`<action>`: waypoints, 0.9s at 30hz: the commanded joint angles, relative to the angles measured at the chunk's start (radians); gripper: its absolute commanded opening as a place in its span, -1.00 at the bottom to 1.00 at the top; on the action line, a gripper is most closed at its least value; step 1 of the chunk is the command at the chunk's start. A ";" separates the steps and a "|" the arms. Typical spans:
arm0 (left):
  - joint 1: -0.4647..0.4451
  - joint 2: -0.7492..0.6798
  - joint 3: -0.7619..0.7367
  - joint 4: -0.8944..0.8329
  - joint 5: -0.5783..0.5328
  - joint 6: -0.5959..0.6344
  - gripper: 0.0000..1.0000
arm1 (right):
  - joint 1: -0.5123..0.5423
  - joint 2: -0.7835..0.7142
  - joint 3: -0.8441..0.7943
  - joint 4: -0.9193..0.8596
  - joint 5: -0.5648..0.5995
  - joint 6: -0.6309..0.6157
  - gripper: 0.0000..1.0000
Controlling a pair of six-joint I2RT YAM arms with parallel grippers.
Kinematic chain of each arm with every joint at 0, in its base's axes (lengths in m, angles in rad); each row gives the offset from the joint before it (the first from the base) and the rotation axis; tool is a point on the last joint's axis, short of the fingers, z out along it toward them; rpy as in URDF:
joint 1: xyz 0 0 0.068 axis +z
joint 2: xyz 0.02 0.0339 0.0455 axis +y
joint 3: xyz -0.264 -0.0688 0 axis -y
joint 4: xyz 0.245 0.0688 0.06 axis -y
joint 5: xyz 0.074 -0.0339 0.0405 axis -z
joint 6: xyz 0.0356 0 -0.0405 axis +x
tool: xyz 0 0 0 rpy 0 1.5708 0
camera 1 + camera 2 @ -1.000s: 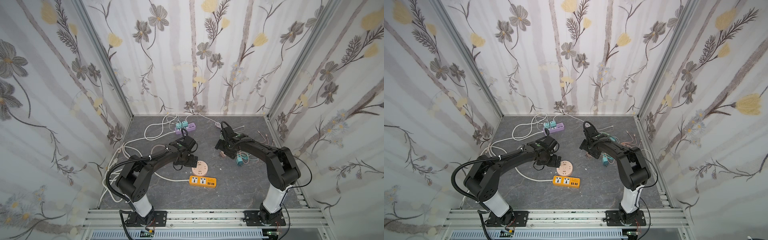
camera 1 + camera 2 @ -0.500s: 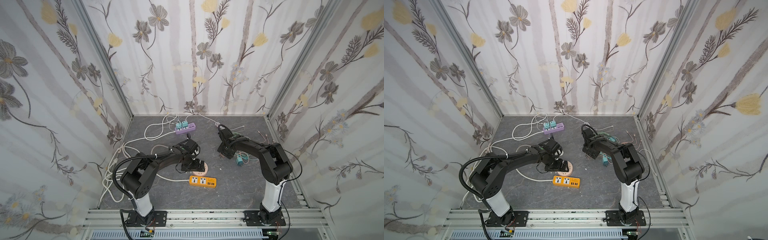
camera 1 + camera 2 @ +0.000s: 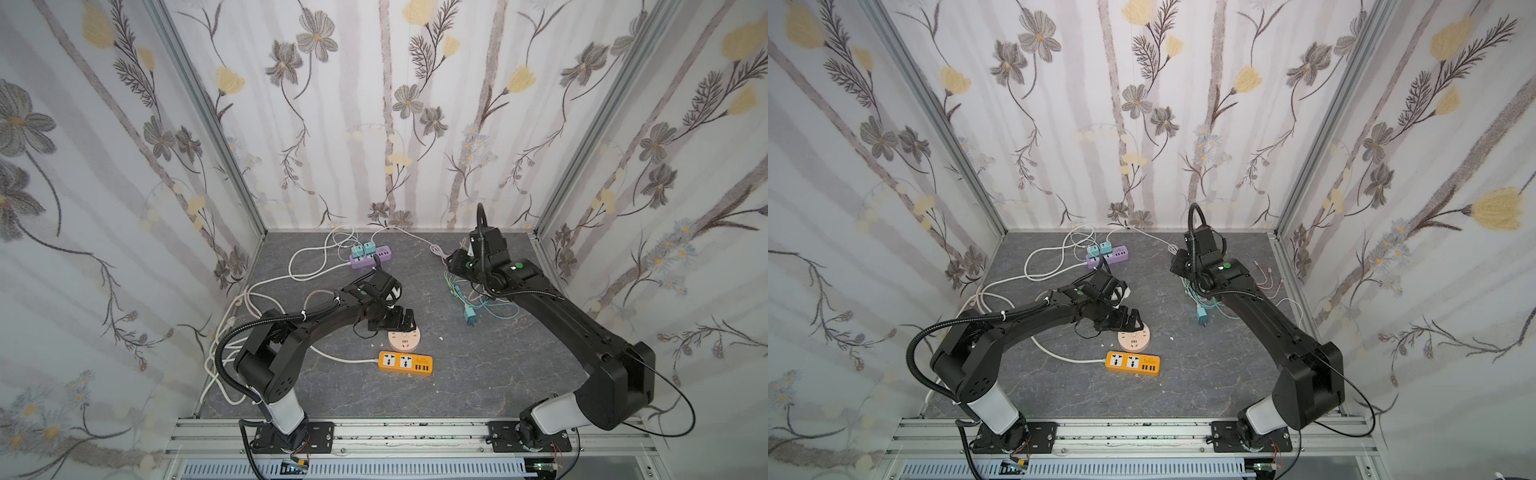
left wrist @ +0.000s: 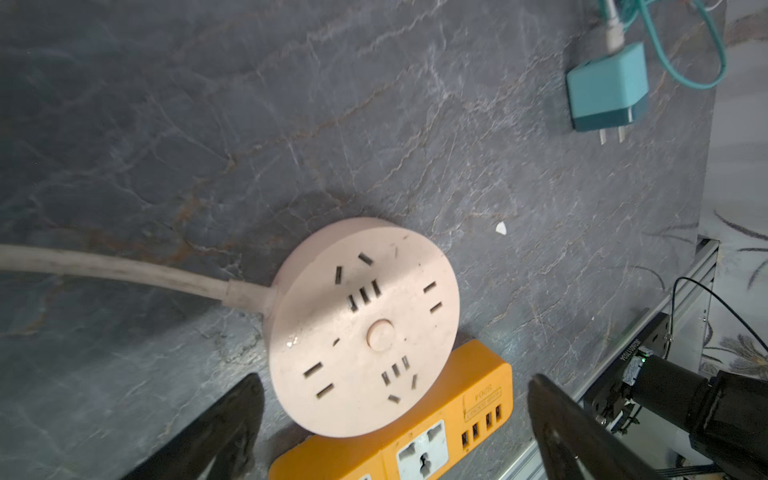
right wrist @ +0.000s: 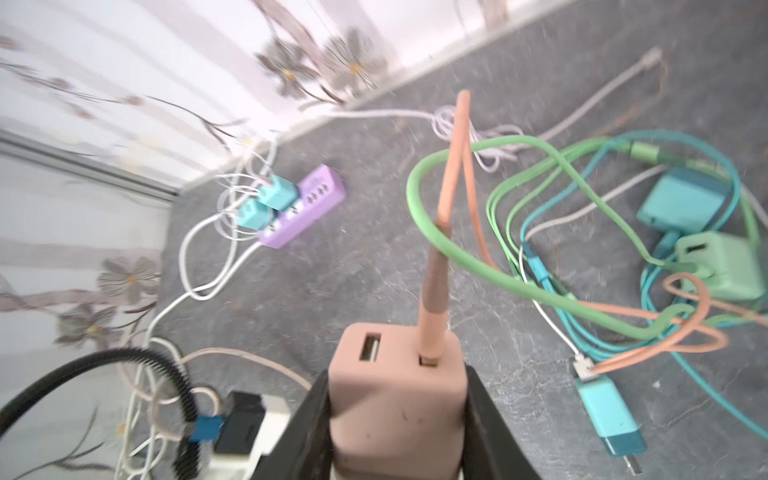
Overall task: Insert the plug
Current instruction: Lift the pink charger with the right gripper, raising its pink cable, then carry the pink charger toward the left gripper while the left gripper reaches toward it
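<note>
- Top views: left gripper (image 3: 402, 322) is low over the table, jaws wide apart and holding nothing.
- The round pink socket (image 3: 404, 340) sits just past its fingertips. An orange strip (image 3: 405, 364) lies right beside the socket, on the side away from the hand.
- Right gripper (image 3: 455, 265) is well apart from the left one, up above the cable tangle (image 3: 478, 301). Whatever it holds is hidden under it in both top views.
- A loose teal charger (image 3: 469, 318) lies between the two grippers, nearer the right.
- Left wrist: fingers (image 4: 232, 419) are spread, with part of the socket and of the orange strip between them.
- The socket lies flat, slot face up, all slots empty. Its cord (image 4: 116, 266) runs off sideways from the hand.
- Right wrist: fingers (image 5: 490, 432) press on both sides of the pink charger (image 5: 395, 399). That is the plug, and it is clamped.
- Its prongs face back toward the wrist and are out of sight. It's off the table.
- An orange cable (image 5: 451, 187) sits in one of its USB ports. A green cable (image 5: 457, 253) loops over that just ahead of the hand.
- Step, my read: pickup, with the grasp made. Transport and insertion are not started.
- Next, right arm: keep lifting clear of the tangle. Watch the green loop, which could snag or drag the pile.
- Then carry the plug over to the left gripper's spot, turn the prongs down and line them up with a two-slot pair.
- Next, left arm: it likely needs to close on or pin the socket first. The socket is light and round, so it will probably slide or tip under push-in force.
</note>
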 commanded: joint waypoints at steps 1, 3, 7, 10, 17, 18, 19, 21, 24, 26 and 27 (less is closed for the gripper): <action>0.010 -0.026 0.037 0.002 -0.073 0.030 1.00 | -0.060 -0.068 0.098 -0.002 -0.052 -0.144 -0.58; 0.015 -0.036 0.060 0.002 -0.105 0.039 1.00 | -0.112 -0.087 0.192 -0.018 -0.103 -0.178 -0.59; 0.023 -0.052 0.096 0.034 -0.110 0.070 1.00 | -0.177 -0.068 0.414 -0.065 -0.140 -0.277 -0.60; 0.025 -0.039 0.157 0.032 -0.112 0.104 1.00 | -0.205 -0.054 0.466 -0.046 -0.172 -0.254 -0.60; 0.024 -0.006 0.278 0.032 -0.083 0.214 1.00 | -0.213 -0.054 0.234 -0.054 -0.256 -0.138 -0.60; 0.025 0.001 0.303 0.022 -0.070 0.237 1.00 | -0.213 -0.061 0.210 -0.054 -0.263 -0.131 -0.60; 0.024 0.008 0.316 0.011 -0.064 0.257 1.00 | -0.213 -0.069 0.187 -0.062 -0.262 -0.130 -0.58; 0.024 0.026 0.373 -0.018 -0.055 0.296 1.00 | -0.213 -0.081 0.131 -0.109 -0.251 -0.125 -0.55; 0.024 0.054 0.414 -0.040 -0.027 0.341 1.00 | -0.213 -0.096 0.038 -0.204 -0.242 -0.126 -0.54; 0.024 0.080 0.441 -0.051 -0.013 0.352 1.00 | -0.217 -0.108 -0.015 -0.274 -0.233 -0.148 -0.55; 0.024 0.094 0.457 -0.055 0.003 0.358 1.00 | -0.222 -0.112 -0.034 -0.308 -0.231 -0.150 -0.56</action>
